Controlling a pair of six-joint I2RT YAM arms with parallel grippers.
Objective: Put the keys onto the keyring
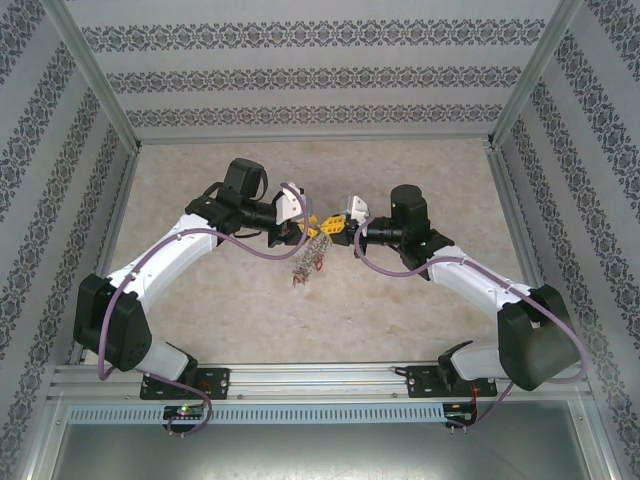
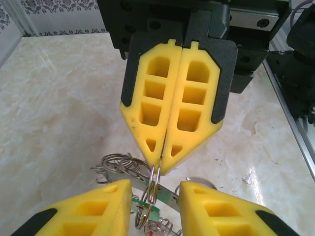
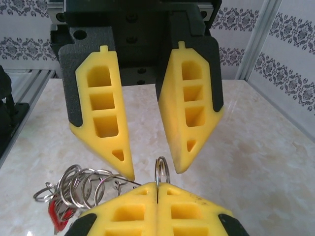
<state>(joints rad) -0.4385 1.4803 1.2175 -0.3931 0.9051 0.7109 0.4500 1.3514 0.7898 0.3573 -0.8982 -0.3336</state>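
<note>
**Right pincer clamps a split ring; left pincer open around it**

The marble-patterned table [image 1: 420,170] lies inside a patterned-wall enclosure. The left arm [image 1: 170,250] and right arm [image 1: 480,280] reach in from the near edge and meet nose to nose over the middle of the table.

The right gripper [image 1: 330,228] is clenched: in the left wrist view its yellow fingers [image 2: 147,113] are pressed flat together, and their tips pinch a split ring [image 2: 153,189]. The left gripper [image 3: 154,172] is released. Its fingers [image 3: 106,123] stand apart on either side of that ring [image 3: 162,169], which sits nearer the left-hand fingertip in that view. I cannot tell whether it touches that fingertip.

The keys [image 1: 306,262] are a tangle of wire loops and tags just below the two grippers, trailing toward the near left. I cannot tell the keyring apart from the other loops [image 3: 78,184]. A red tag [image 3: 56,219] shows under them, and a green tag [image 2: 150,211] sits below the pinched ring beside a flat metal strip [image 2: 170,195].
</note>
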